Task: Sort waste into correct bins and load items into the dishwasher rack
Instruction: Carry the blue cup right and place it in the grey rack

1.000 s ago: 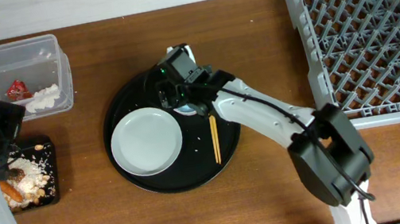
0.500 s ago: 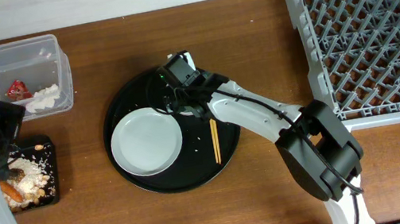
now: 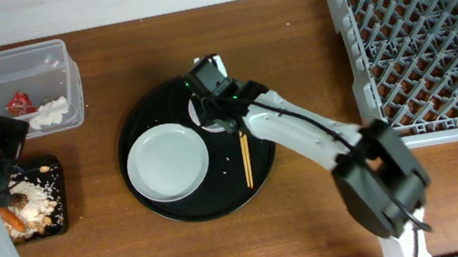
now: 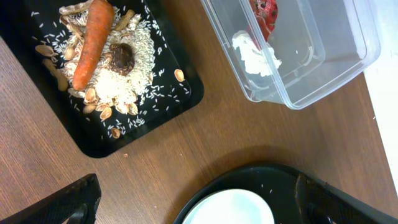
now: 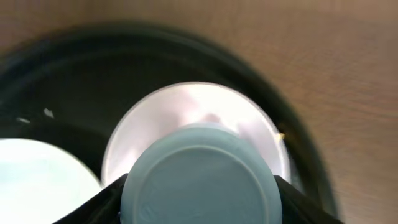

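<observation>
R gripper (image 5: 198, 202) was low over the round black tray (image 3: 221, 194), fingers either side of the light-blue cup (image 5: 199, 168), pinkish-white bowl (image 5: 186, 106) right behind it. The cup was clamped. Plate (image 3: 168, 163) and chopsticks (image 3: 246, 160) lay on the same tray, rack (image 3: 426, 33) well apart to the right. L gripper (image 4: 199, 202) hung spread wide, holding nothing. Carrot (image 4: 90, 40), brown lump (image 4: 121, 57) and rice (image 4: 118, 84) were in the black rect. tray (image 4: 180, 99). Red wrapper (image 4: 264, 12) and tissue (image 4: 255, 56) were in the clear tub (image 4: 323, 68).

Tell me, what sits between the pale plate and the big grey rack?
Overhead view: chopsticks lie on the round black tray beside the plate, the right arm reaches across, then bare wooden table up to the rack.
</observation>
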Robot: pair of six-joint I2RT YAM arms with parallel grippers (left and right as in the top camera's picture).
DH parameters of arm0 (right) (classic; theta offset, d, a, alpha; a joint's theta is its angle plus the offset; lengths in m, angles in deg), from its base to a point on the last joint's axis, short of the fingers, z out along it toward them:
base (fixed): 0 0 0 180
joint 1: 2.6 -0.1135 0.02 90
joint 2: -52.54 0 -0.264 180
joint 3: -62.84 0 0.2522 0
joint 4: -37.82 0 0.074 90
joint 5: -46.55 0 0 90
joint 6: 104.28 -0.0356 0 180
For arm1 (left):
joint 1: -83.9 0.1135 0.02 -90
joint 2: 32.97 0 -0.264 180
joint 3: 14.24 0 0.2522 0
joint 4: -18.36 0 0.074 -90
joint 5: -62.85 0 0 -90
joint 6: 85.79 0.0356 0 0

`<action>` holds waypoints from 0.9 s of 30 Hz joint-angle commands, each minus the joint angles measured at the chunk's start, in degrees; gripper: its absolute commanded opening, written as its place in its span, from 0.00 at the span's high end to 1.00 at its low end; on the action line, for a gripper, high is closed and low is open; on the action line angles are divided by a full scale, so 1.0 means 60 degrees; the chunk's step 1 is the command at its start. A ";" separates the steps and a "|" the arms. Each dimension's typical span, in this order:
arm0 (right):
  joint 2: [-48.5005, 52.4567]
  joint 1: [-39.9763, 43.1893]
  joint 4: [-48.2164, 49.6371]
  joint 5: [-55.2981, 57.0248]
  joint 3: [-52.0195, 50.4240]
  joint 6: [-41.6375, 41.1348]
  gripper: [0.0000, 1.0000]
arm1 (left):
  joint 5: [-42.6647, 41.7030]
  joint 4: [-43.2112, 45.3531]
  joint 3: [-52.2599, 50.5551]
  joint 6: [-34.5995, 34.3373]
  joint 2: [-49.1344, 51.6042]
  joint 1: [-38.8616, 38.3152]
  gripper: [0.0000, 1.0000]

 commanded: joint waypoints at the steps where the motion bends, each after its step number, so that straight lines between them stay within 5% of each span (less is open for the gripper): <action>1: -0.1738 0.0474 -0.0197 0.0441 0.0321 -0.0040 0.38 | 0.0135 -0.0011 -0.0029 -0.0084 0.0015 0.0015 0.01; 6: -0.3566 0.2157 -0.0900 0.0437 0.0321 -0.0036 0.38 | 0.0135 -0.0011 -0.0029 -0.0080 0.0011 0.0018 0.01; 12: -0.4929 0.5898 -0.2361 0.0426 0.0321 0.1228 0.38 | 0.0135 -0.0011 -0.0029 -0.0084 0.0011 0.0018 0.01; 20: -0.3956 1.0327 -0.2565 -0.0852 0.0317 0.1752 0.36 | 0.0135 -0.0011 -0.0029 -0.0084 0.0011 0.0018 0.01; 24: -0.3104 1.1387 -0.2065 -0.2153 0.0317 0.1749 0.23 | 0.0135 -0.0011 -0.0029 -0.0084 0.0011 0.0015 0.01; 27: -0.2415 1.1723 -0.2051 -0.2226 0.0317 0.1752 0.22 | 0.0135 -0.0011 -0.0029 -0.0080 0.0011 0.0015 0.01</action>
